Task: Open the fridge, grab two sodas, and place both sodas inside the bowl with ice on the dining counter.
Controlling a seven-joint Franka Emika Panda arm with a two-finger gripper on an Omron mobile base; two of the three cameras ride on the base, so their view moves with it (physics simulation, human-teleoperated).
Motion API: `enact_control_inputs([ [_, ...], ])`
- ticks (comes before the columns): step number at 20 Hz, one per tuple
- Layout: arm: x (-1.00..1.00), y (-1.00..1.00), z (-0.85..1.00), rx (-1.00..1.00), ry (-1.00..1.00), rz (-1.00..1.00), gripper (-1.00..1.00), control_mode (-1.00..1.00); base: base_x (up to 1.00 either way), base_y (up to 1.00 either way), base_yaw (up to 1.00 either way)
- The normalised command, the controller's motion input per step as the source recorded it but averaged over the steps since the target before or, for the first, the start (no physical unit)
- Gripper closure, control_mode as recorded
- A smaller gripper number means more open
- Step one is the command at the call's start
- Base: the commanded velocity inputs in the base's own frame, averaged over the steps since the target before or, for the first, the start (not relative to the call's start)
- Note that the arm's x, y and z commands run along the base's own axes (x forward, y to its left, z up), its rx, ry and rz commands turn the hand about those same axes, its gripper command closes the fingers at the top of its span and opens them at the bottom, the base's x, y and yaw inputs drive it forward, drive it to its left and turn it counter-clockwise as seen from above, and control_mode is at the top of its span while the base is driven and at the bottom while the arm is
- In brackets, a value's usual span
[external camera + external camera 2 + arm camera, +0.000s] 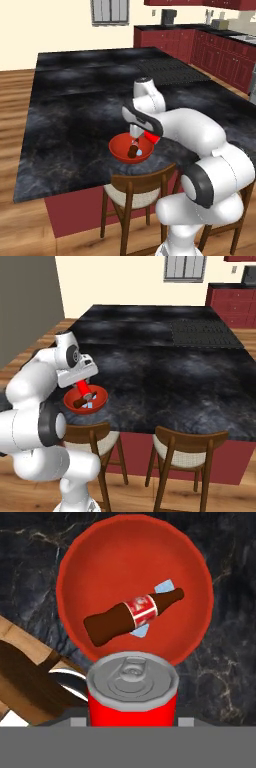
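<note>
My gripper (84, 392) is shut on the bright red soda can (132, 694), holding it a little above the red bowl (100, 557). The can (82, 388) hangs tilted under the hand, over the bowl's (101, 398) near side. My fingertips show on either side of the can in the hand view. The brown soda bottle (131, 614) with a red label lies on its side in the bowl on pale ice cubes (163, 587). The bowl (114, 148) with the bottle (133, 150) sits near the front edge of the black marbled dining counter (75, 100). The fridge is out of view.
Wooden chairs (140, 187) (187, 442) stand against the counter's front edge, one right below the bowl. An inset black cooktop (205, 333) lies at the far right of the counter (165, 371). Dark red cabinets (220, 55) line the back right wall.
</note>
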Motion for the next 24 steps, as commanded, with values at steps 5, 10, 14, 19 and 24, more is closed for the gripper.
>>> enact_control_inputs([
  [5, 0.39, 0.03, -0.33, 0.01, 0.02, 0.06, 1.00, -1.00, 0.00, 0.00, 0.00],
  [10, 0.33, 0.05, -0.33, 0.01, 0.02, 0.06, 1.00, -1.00, 0.00, 0.00, 0.00],
  [14, 0.31, 0.09, -0.31, 0.01, 0.02, 0.05, 1.00, -1.00, 0.00, 0.00, 0.00],
  [19, 0.25, 0.08, -0.28, 0.01, 0.01, 0.04, 1.00, -1.00, 0.00, 0.00, 0.00],
  [24, 0.18, 0.02, -0.24, 0.00, 0.00, 0.03, 1.00, -1.00, 0.00, 0.00, 0.00],
])
